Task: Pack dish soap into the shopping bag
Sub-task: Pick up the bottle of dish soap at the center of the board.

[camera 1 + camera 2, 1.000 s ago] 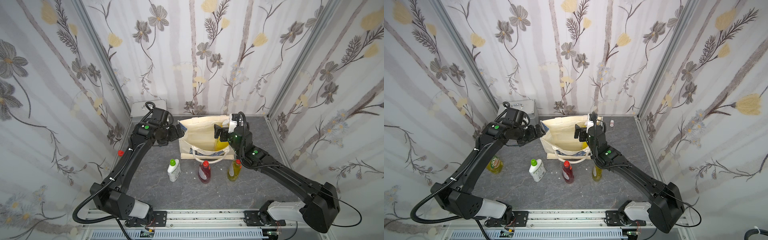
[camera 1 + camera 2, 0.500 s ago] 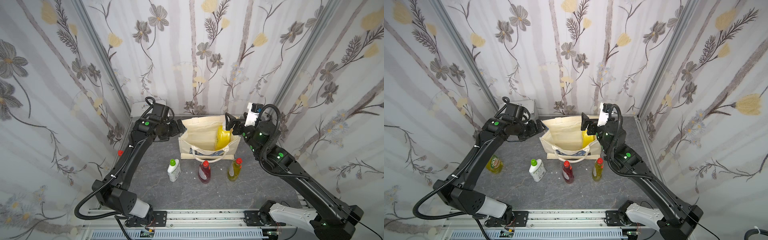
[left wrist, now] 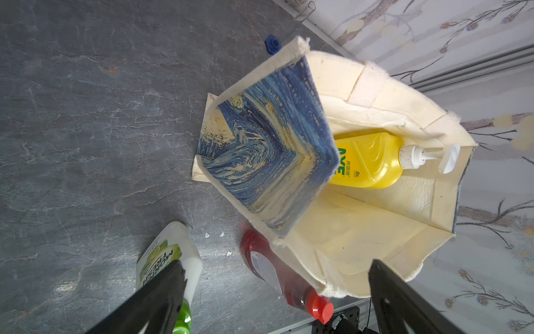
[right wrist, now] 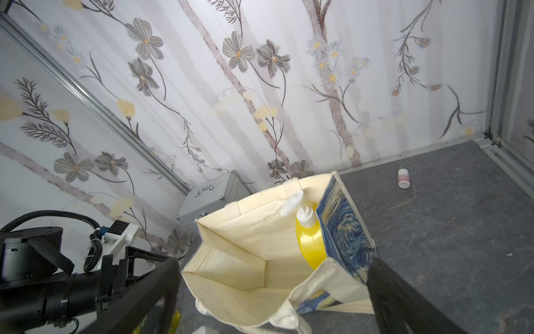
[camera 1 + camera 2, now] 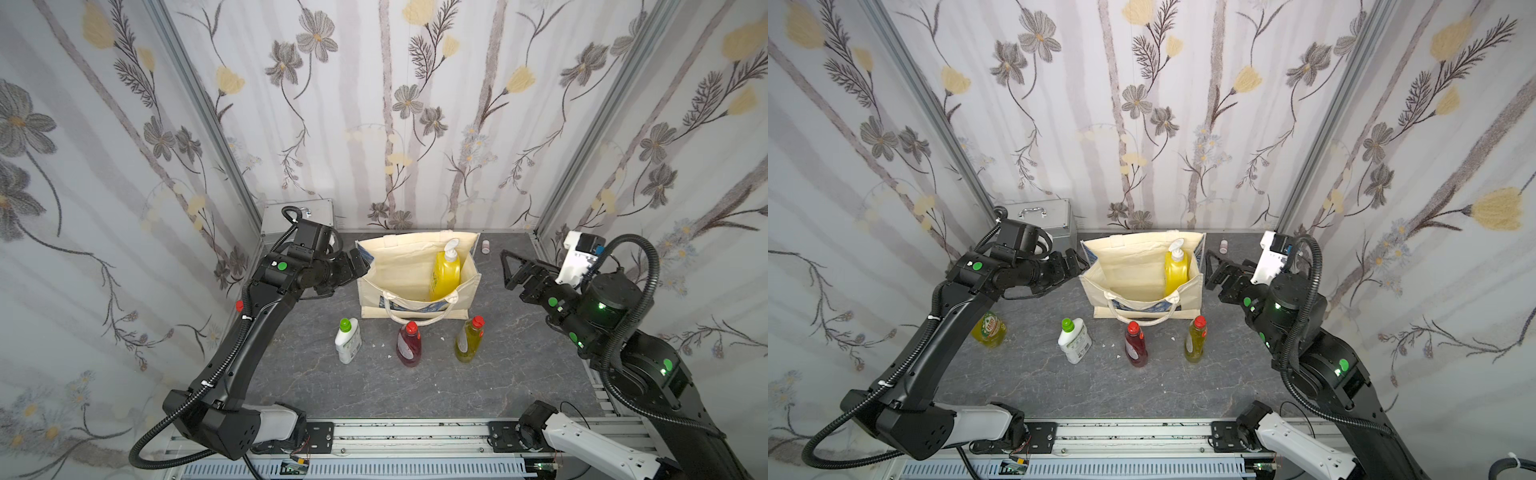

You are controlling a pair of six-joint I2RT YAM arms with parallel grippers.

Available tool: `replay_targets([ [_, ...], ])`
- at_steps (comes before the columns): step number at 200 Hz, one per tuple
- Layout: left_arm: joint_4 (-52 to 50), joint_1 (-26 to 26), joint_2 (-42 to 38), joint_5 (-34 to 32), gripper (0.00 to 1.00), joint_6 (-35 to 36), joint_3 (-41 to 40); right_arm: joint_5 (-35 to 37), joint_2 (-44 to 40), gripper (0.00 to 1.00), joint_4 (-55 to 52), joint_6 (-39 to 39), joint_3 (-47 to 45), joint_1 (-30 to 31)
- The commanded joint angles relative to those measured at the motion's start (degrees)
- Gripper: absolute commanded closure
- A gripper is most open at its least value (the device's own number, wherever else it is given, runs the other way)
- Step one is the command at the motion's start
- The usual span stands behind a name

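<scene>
The cream shopping bag (image 5: 399, 266) (image 5: 1133, 266) stands open at the back of the table. The big yellow pump bottle (image 5: 445, 272) (image 5: 1176, 270) (image 3: 367, 160) (image 4: 310, 240) of dish soap leans inside it at its right end. In front stand a white green-capped bottle (image 5: 347, 340) (image 3: 170, 254), a red one (image 5: 409, 345) (image 3: 274, 271) and a yellow-green one (image 5: 469, 340). Another yellow-green bottle (image 5: 990, 329) stands at the far left. My left gripper (image 5: 361, 262) (image 3: 276, 263) is open and empty by the bag's left rim. My right gripper (image 5: 508, 270) (image 4: 274, 260) is open and empty, right of the bag.
A silver metal case (image 5: 297, 208) (image 4: 211, 196) sits in the back left corner. A small white vial (image 5: 485, 246) (image 4: 403, 177) stands behind the bag's right end. The bag's left side panel (image 3: 265, 150) folds inward. One loop handle (image 5: 415, 307) hangs down the front.
My right gripper has drawn back to the right from over the bag's mouth, and the yellow pump bottle stays in the bag. The left arm has hardly moved.
</scene>
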Motion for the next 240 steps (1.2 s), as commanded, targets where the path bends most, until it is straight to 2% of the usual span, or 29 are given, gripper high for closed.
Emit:
replay_targets([
  [1,-1.77,0.39,-2.00,-2.63,0.00,1.17,0.49,-4.48,-2.61,0.00,-8.52,5.89,-1.81,0.01],
  [23,-6.22,0.58,-2.14,-5.16,0.00,1.64,2.63,-8.55,-5.23,0.00,-10.89,5.11,-4.33,0.02],
  [51,-4.70,0.59,-3.41,-5.51,0.00,0.74,0.26,-12.30,-7.66,0.00,-11.59,3.36,-7.14,0.02],
  [91,-7.84,0.58,-7.51,-9.04,0.00,5.21,0.62,-17.33,-9.82,0.00,-11.78,3.21,-10.91,0.02],
  [115,-10.51,0.67,-10.60,-12.60,0.00,5.45,0.21,-16.38,-9.71,0.00,-16.74,4.82,-10.44,0.02],
  [132,-10.51,0.93,-11.91,-11.33,0.00,6.38,-0.92,-15.61,-8.59,0.00,-20.68,6.15,-10.28,-0.02],
  [156,-10.26,1.24,-11.31,-9.76,0.00,4.66,-1.92,-18.02,-5.34,0.00,-24.39,5.93,-11.41,0.02],
  [183,-8.48,1.37,-10.92,-6.64,0.00,4.93,-1.71,-20.63,-2.97,0.00,-22.03,3.91,-15.19,0.02],
  [240,-8.13,1.85,-10.02,-5.55,0.00,6.77,-1.39,-14.86,5.86,0.00,-18.69,0.10,-17.95,-0.06],
])
